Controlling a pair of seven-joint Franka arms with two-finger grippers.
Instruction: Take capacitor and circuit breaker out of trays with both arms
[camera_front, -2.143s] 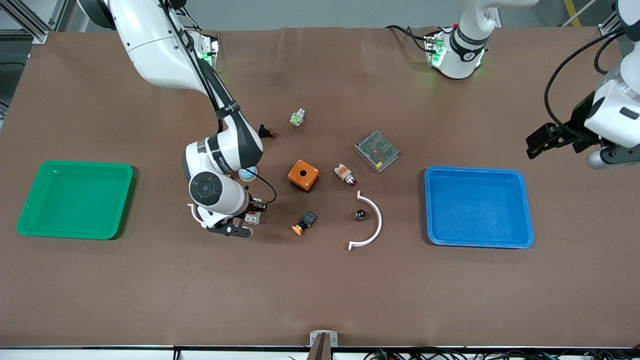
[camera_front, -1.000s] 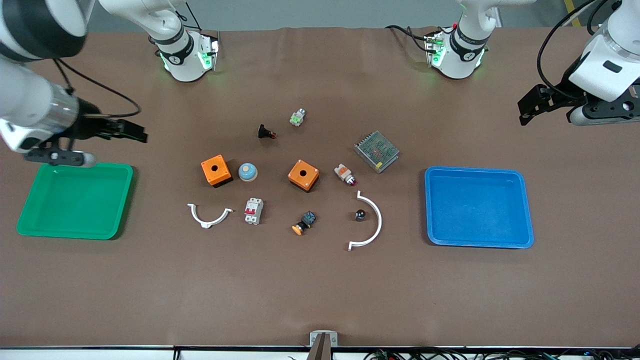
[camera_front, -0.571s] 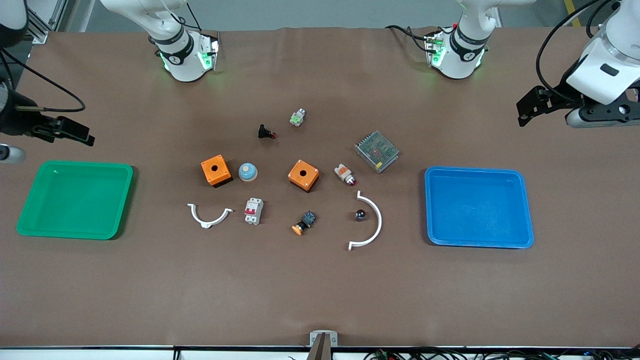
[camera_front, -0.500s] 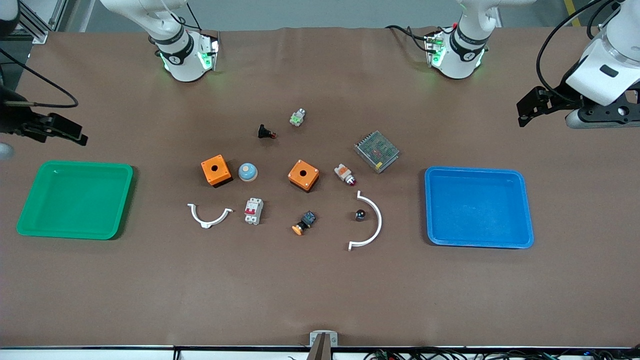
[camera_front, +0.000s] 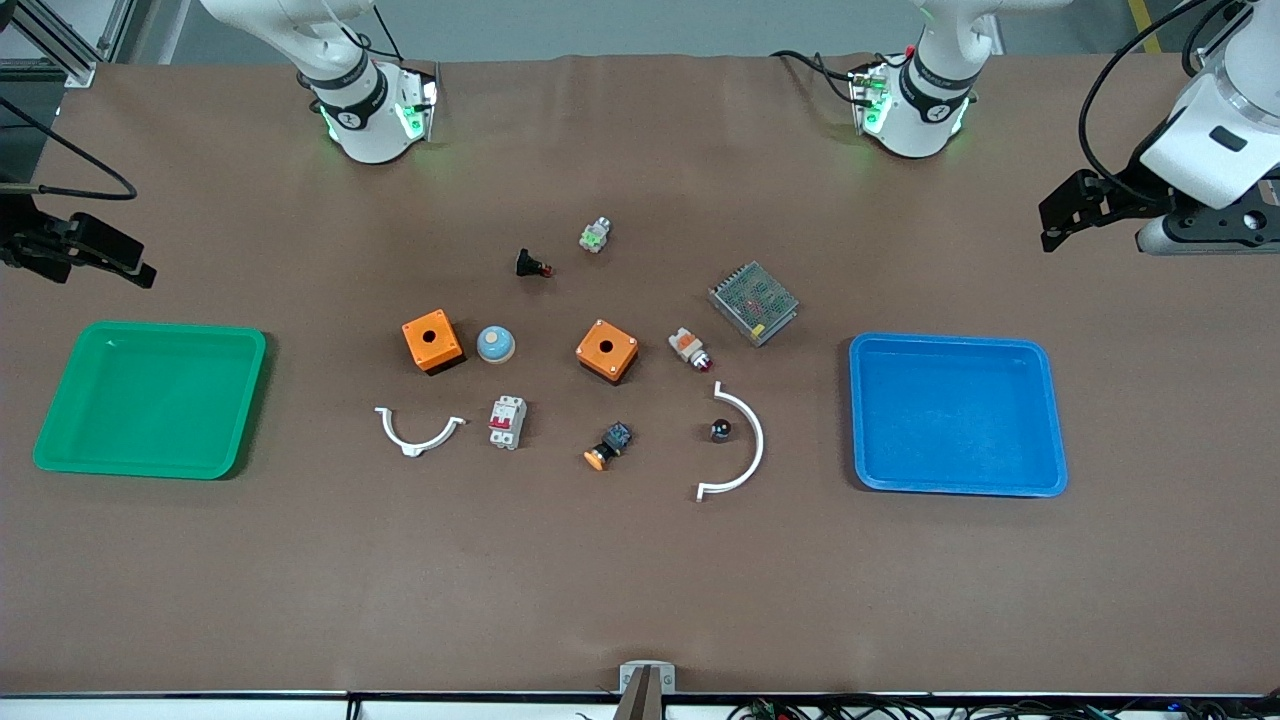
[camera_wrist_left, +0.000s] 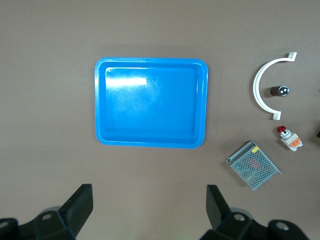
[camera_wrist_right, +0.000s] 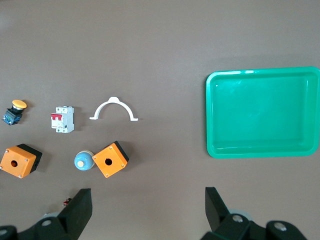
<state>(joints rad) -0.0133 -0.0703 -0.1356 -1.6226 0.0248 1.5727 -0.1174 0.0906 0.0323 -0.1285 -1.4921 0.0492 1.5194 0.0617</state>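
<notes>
Both trays empty: circuit breaker (camera_front: 507, 422) and capacitor (camera_front: 719, 430) lie on tabletop (camera_front: 640, 580) between green tray (camera_front: 60, 460) and blue tray (camera_front: 1050, 420), looks done. Left pincer (camera_wrist_left: 147, 212) and right pincer (camera_wrist_right: 147, 210) both open, empty, parked high near their trays.

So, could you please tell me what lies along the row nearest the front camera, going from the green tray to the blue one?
Green tray → small white arc → circuit breaker → blue-black button with orange cap → capacitor → large white arc, curving around the capacitor → blue tray.
</notes>
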